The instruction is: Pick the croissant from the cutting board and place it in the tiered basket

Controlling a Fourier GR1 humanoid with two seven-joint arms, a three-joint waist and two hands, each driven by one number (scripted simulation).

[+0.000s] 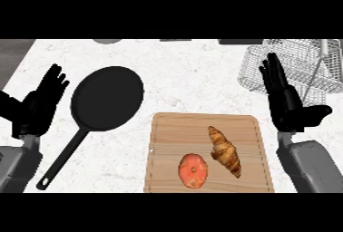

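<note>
Croissant (pixel 225 151) lengthwise on cutting board (pixel 167 149), tip toward back of counter

tiered basket (pixel 298 56) cropped right, cutting board (pixel 171 149) cropped below

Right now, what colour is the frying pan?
Black all over; the frying pan shows best in the head view.

Counter (pixel 191 74) — pan (pixel 107 97), cutting board (pixel 173 136), basket (pixel 316 63).
</note>
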